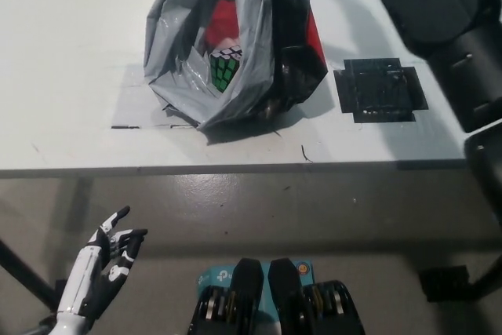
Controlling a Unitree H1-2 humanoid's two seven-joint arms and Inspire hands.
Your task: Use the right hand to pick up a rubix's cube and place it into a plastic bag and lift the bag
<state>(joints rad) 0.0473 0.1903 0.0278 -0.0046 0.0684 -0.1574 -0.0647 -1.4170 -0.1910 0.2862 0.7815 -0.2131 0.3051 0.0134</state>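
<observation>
Cube in the bag, bag standing on the table.

Head view: the grey plastic bag (235, 45) sits on the white table (70, 37), nearer the front edge than the far one, its mouth drawn up out of the top of the picture. The rubix's cube (223, 68) shows inside through the gap in the plastic, green and white faces outward, with something red above it. The black right arm (447, 29) rises past the table's right end and its hand is out of frame, so I cannot tell how its fingers stand. The white left hand (110, 260) rests below the front edge at lower left, fingers spread and empty. A black taped square (380, 90) lies just right of the bag. The risk I judge: the bag gapes toward the front edge, so an uneven lift could tip the cube out.
</observation>
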